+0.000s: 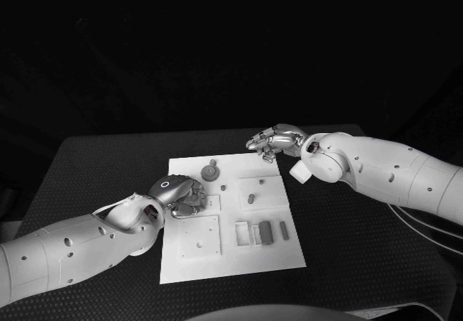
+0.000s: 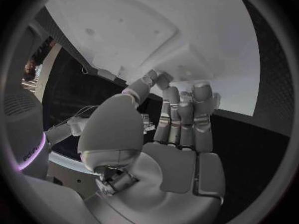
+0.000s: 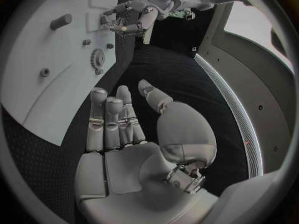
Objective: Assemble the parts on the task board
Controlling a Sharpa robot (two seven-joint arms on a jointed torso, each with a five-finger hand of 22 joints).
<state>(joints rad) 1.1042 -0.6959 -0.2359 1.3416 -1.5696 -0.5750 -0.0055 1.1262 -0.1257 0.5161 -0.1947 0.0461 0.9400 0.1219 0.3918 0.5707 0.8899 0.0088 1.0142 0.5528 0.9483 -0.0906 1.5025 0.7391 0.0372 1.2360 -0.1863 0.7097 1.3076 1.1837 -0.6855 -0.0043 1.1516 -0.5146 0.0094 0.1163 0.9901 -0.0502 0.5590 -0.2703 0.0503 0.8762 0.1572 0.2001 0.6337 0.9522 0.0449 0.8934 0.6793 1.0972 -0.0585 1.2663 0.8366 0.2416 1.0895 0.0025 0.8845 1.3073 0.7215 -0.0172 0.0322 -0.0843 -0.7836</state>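
Black tabletop (image 1: 106, 167) carries the white rectangular task board (image 1: 275, 251) at centre, small grey parts lying on it, including a toothed gear (image 1: 209, 174). Left robot hand (image 1: 178, 195) rests fingers down on the board's left side, probably working a part; grip unclear. Right robot hand (image 1: 273, 142) hovers off the far corner, fingers loosely apart, holding nothing.
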